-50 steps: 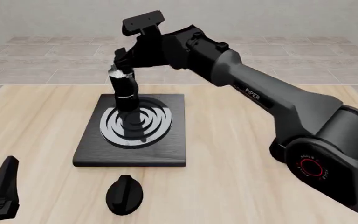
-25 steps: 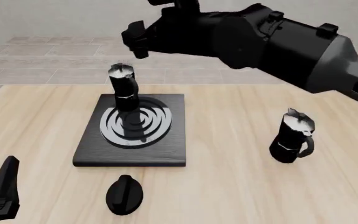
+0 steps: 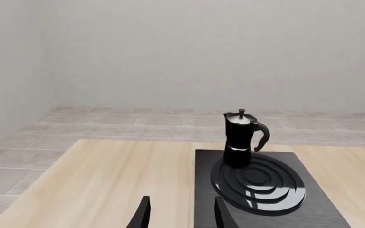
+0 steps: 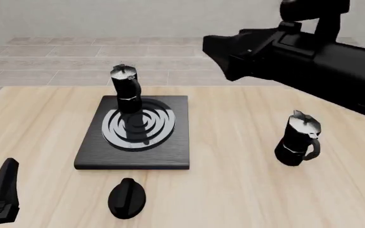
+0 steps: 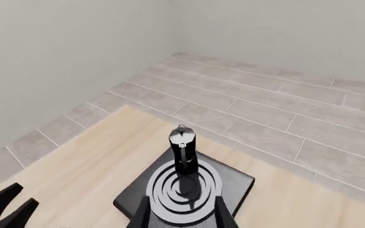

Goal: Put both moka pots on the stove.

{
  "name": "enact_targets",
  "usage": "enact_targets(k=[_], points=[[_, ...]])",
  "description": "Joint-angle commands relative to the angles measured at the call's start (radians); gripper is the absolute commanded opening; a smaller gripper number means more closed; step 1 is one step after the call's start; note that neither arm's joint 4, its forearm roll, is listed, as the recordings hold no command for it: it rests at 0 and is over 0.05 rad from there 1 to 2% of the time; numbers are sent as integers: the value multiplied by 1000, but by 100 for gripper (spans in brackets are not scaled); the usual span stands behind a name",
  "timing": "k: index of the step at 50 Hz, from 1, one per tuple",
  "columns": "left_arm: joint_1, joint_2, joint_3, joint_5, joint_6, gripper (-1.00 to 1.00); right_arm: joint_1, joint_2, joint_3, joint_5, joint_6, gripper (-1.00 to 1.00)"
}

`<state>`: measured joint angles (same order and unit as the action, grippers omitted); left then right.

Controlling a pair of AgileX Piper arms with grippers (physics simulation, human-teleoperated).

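One moka pot (image 4: 125, 90) stands upright on the far part of the stove (image 4: 169, 149), at the edge of the ring burner; it also shows in the left wrist view (image 3: 240, 140) and the right wrist view (image 5: 182, 151). The other moka pot (image 4: 298, 140) stands on the table to the right, apart from the stove. My right gripper (image 4: 219, 57) hovers high above and to the right of the stove, open and holding nothing. My left gripper (image 4: 2, 199) rests open at the near left corner, its fingers (image 3: 143, 216) pointing towards the stove (image 3: 322, 209).
A flat black oval knob (image 4: 127, 198) lies on the wood just in front of the stove. The right arm's bulk spans the upper right of the front view, above the second pot. In the right wrist view the left gripper (image 5: 4, 205) shows by the table's near corner.
The right gripper has let go of the pot on the stove, then risen and swung back to the right. The pot on the right has come into sight. The left arm is still.
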<state>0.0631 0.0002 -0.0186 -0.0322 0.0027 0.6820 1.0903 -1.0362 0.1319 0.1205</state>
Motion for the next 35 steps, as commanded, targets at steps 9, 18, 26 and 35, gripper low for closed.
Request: enact_targets(k=[9,18,26,35], points=[[0,0,2,-4,-3,100,-199,-309,313,-19,40,100],[-3,0,0,0,-1,100,-312,-386,416,-30,57,100],[-3,0,-1,1,4,100,-374,-452,479,-20,36,100],[-2,0,5,-5,7,100,-432,-505,584,-36,13,100]])
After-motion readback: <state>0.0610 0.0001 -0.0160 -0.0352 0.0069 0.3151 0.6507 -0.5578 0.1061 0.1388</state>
